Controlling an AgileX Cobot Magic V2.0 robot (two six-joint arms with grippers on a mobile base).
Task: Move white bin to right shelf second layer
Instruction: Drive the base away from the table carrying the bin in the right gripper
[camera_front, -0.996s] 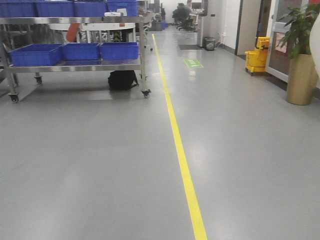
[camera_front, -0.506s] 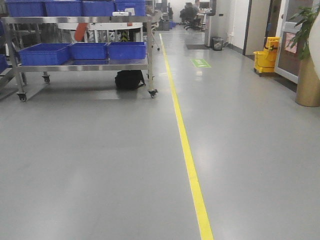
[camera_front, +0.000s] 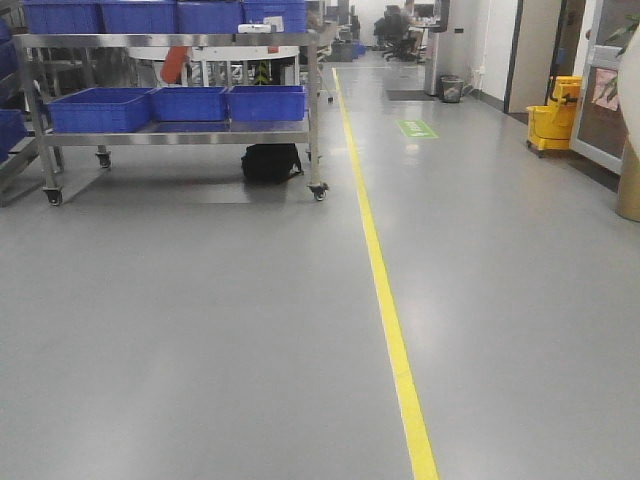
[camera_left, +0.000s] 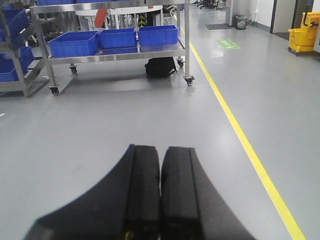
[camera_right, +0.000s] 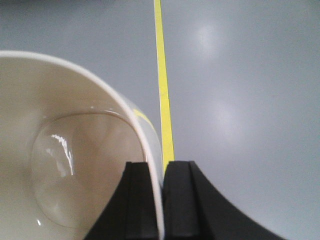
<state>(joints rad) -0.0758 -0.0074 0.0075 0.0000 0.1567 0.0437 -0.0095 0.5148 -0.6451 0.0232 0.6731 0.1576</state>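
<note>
The whole front view has slid rightward in the last second. The steel cart (camera_front: 180, 138) sits nearer centre and the plant pot (camera_front: 631, 190) is almost off the right edge. I judge my base is swinging left, hunting the roller shelf, which is not in view. The white bin (camera_right: 60, 165) fills my right wrist view's lower left, its wall pinched in my right gripper (camera_right: 160, 170). My left gripper (camera_left: 161, 150) is closed on nothing.

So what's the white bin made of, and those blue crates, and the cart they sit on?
The white bin looks like glossy plastic: it has a thin smooth wall with bright glints on the inside. The blue crates look like duller moulded plastic, one even colour all over. The cart seems to be bare steel, with silvery, slightly shiny rails and legs.
</note>
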